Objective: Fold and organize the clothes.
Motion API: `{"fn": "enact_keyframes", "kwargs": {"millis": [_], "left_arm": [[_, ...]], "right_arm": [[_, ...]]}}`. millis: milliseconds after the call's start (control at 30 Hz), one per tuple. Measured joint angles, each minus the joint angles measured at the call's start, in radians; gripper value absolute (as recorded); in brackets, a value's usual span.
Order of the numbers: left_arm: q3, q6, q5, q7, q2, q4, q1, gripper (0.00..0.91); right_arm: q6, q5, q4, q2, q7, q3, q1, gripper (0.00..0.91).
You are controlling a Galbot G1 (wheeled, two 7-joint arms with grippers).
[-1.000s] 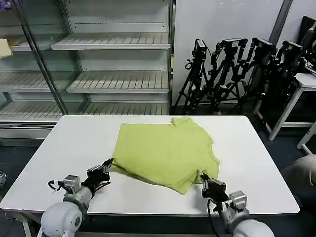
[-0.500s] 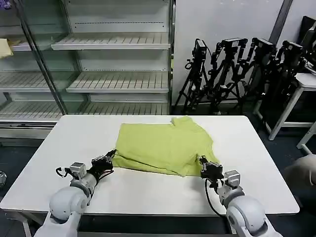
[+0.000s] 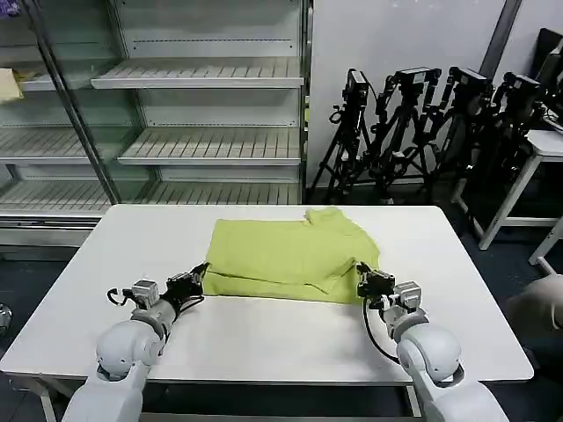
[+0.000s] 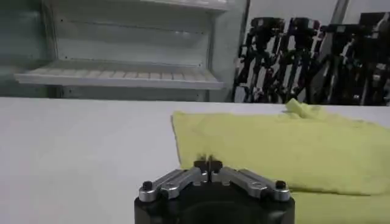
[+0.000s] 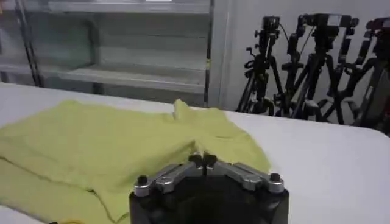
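**Both grippers pinched the near hem of a half-folded T-shirt**

The lime T-shirt (image 3: 295,255) lay on the white table (image 3: 264,343), toward its far middle, partly folded, its long axis running side to side across the robot's front. A bunched bit, likely a sleeve or the neckline, stood at the far edge right of centre. The left gripper (image 3: 195,280) sat low at the shirt's near left corner, the right gripper (image 3: 363,283) at its near right corner. In each wrist view the fingers were pressed together on a thin edge of fabric, left gripper (image 4: 208,163) and right gripper (image 5: 202,160) alike.

The risk, as I judged it, was uneven carrying: if one arm led, the fold would skew and the top layer wrinkle. The fabric looked thin and soft, so a shallow pinch might slip free, or might catch only one layer and leave the underside behind.
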Motion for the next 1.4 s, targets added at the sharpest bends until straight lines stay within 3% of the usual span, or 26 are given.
{"fn": "enact_keyframes", "kwargs": {"millis": [133, 167, 200, 233, 667, 1400], "left_arm": [[0.005, -0.006, 0.007, 0.003, -0.001, 0.015, -0.004, 0.03], [0.007, -0.008, 0.008, 0.004, -0.001, 0.019, -0.005, 0.867], [0.008, -0.009, 0.009, 0.005, -0.001, 0.022, -0.007, 0.907], [0.01, -0.01, 0.012, 0.004, -0.001, 0.026, -0.01, 0.907], [0.0, 0.001, 0.021, -0.004, 0.01, 0.022, -0.006, 0.907], [-0.01, 0.022, 0.033, -0.016, 0.04, -0.091, 0.098, 0.907]], "right_arm": [[0.005, -0.008, -0.016, 0.004, -0.005, -0.001, 0.006, 0.0], [0.005, -0.01, -0.019, 0.005, -0.006, -0.002, 0.008, 0.0], [0.005, -0.014, -0.022, 0.005, -0.006, -0.004, 0.009, 0.181], [0.004, -0.019, -0.023, 0.005, -0.006, -0.006, 0.01, 0.907], [-0.011, -0.048, -0.055, 0.005, 0.014, 0.009, 0.018, 0.907], [-0.059, 0.011, 0.115, -0.05, 0.013, 0.117, -0.19, 0.907]]}}
